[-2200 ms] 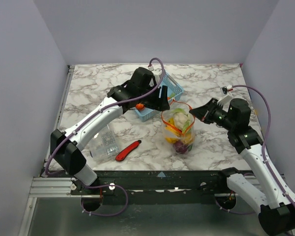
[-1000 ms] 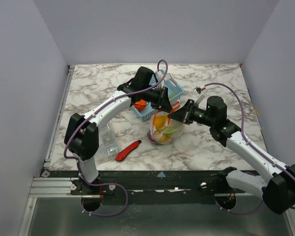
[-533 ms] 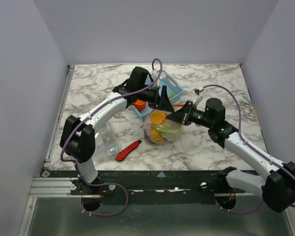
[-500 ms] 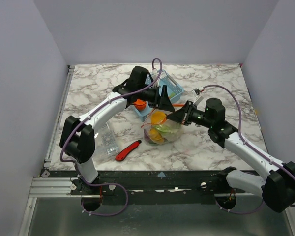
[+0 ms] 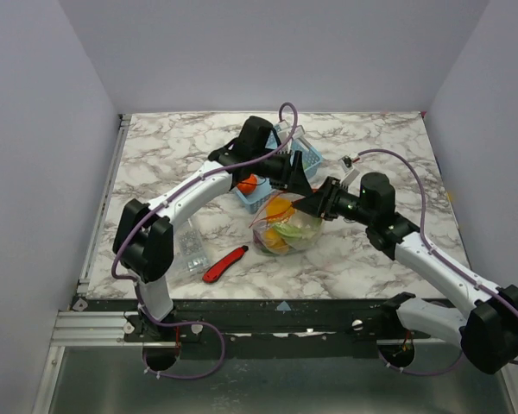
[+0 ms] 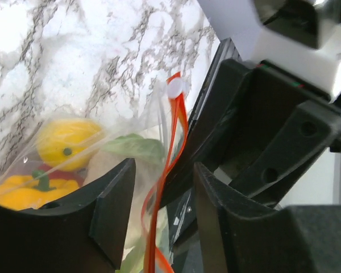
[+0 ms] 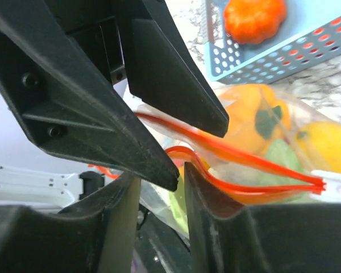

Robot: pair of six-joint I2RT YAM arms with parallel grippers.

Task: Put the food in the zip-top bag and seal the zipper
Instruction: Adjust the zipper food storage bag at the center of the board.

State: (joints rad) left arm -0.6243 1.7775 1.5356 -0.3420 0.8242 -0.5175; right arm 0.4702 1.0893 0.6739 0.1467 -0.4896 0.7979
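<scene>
Slumped near the middle of the marble table (image 5: pixel 371 147): the zip-top bag (image 5: pixel 287 235), clear and bulging.

Inside it, the food (image 5: pixel 279 212):
- a round yellow lemon-like piece (image 6: pixel 65 145)
- a yellow-orange pepper with a green stem (image 6: pixel 23 189)
- a green leaf (image 6: pixel 133 149)
- a bit of red underneath

Along the bag's far, upper edge, the zipper (image 6: pixel 175 136): two orange-red strips joined at a white tab (image 6: pixel 175 89), parted toward the other end, so not sealed all the way.

Left gripper (image 6: pixel 162 170) over that edge, fingers moderately apart. Zipper strip loose through the gap, nothing clamped.

Right gripper (image 7: pixel 160 176) nose to nose with it from the right, fingers only narrowly apart. A loop of the strip leading toward the gap, not visibly pinched.

Just beyond the bag, the blue lattice basket (image 5: pixel 309 159), with one orange pumpkin (image 7: pixel 254 17) in it, not bagged.

Left of the bag, toward the near edge: a red utility knife (image 5: pixel 224 264) flat on the marble. Just left of that, a clear ridged box (image 5: pixel 190 248), contents too unclear to tell.
</scene>
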